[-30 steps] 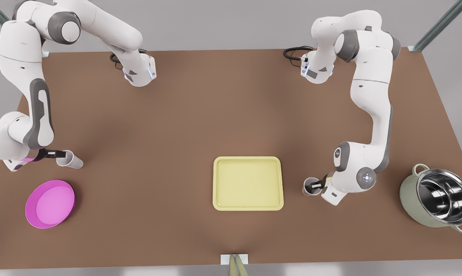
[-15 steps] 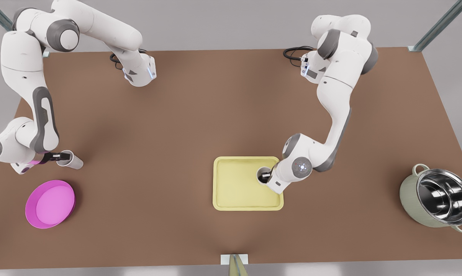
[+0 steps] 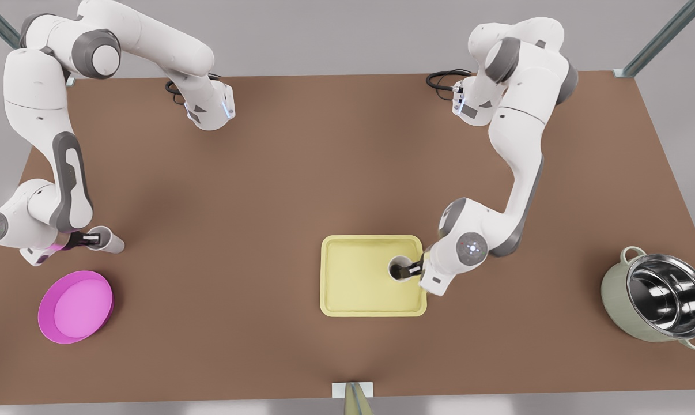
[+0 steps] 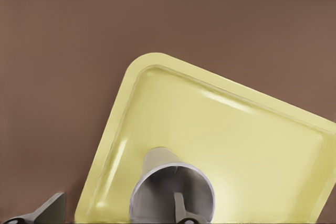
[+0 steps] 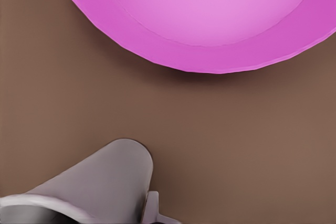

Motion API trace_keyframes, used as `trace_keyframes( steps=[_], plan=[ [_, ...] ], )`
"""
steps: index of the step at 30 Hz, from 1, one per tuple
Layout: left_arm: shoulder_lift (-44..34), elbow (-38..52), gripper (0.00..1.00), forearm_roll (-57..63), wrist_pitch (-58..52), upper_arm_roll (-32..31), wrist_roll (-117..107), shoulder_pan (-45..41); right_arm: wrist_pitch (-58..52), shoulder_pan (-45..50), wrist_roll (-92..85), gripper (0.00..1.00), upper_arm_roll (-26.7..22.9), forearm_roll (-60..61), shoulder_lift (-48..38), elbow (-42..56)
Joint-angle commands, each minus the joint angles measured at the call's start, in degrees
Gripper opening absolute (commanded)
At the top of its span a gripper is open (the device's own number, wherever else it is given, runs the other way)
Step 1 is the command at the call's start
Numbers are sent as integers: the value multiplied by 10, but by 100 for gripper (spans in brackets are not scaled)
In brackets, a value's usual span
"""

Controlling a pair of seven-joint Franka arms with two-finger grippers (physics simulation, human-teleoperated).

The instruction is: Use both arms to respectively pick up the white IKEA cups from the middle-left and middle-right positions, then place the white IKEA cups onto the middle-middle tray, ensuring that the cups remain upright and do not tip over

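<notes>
Cups are now split between two places: one cup stands upright inside the tray, near its 3 o'clock rim, while the other cup sits on the table at its 9 o'clock edge, with the dish at that cup's 7 o'clock. A second ago the first of them was off the tray, just beyond the 3 o'clock rim; half a second ago it was carried over the rim, and since then it has hardly moved. By my reading that half of the task is as good as done. The left gripper is at this cup's 3 o'clock, its arm bent low at the elbow and reaching in from the table's 1 o'clock corner. In the left wrist view one finger hangs inside the cup and the other stands well clear of the outer wall, so the jaws are spread and it looks let go. The other cup has barely moved over the same second, so its lift and carry to the tray seem not yet begun. The right gripper is at its rim from the 9 o'clock side, the arm folded down steeply from the 11 o'clock corner; whether it has clamped the cup I cannot tell.
</notes>
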Motion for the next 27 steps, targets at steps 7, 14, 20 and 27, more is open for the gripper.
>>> trace_keyframes(
  steps=[7,14,20,27],
  plan=[
    [-181,67,100,65,-443,-3,272,89,-47,0,-6,21,46,13,-8,5],
    [-222,7,100,66,-419,39,355,80,-128,21,138,21,198,31,-33,53],
    [-223,5,100,45,-447,27,351,85,-119,192,380,21,197,26,-9,120],
    [-224,6,100,45,-448,27,351,87,-47,322,571,21,195,11,36,174]
  ],
)
